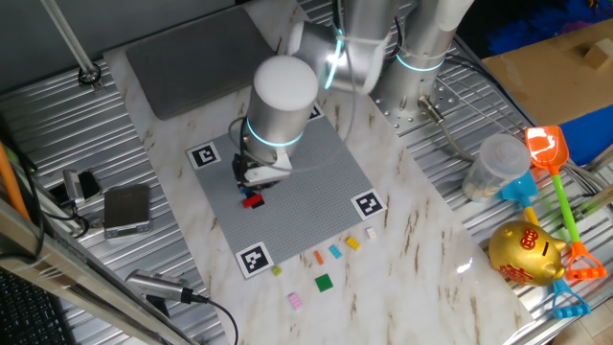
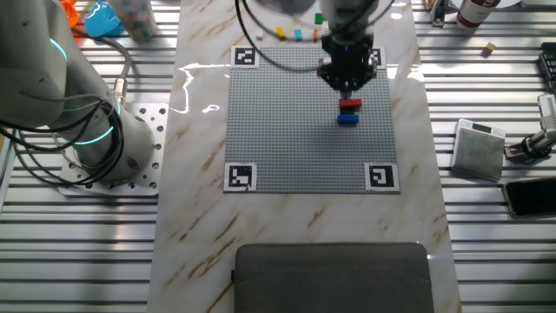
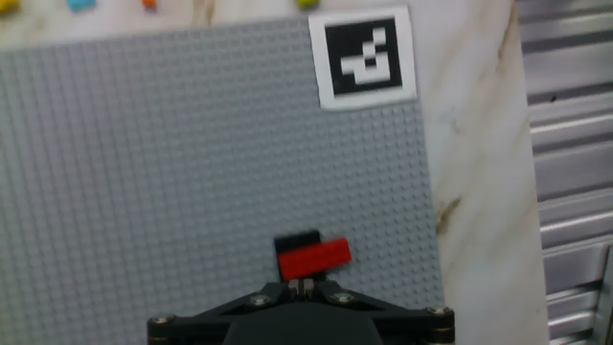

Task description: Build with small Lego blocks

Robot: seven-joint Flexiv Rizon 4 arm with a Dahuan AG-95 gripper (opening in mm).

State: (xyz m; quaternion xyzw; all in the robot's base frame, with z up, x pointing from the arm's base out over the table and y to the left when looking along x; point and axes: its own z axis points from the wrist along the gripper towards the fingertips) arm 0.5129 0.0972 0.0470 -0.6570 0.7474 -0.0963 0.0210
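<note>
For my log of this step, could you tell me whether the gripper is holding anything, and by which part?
It cannot be told: the gripper is right at the small red plastic Lego brick over the grey studded baseplate, but whether its fingertips have hold of it isn't clear.

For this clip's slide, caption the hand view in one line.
Gripper right at a red Lego brick above a black one on the grey baseplate.

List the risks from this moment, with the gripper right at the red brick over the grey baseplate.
1. The gripper is right at the small red Lego brick, which looks skewed over the black brick; pressing down could seat it crooked or knock it off.
2. The small blue brick sits close under the red brick on the grey studded baseplate; a finger may clip it.
</note>
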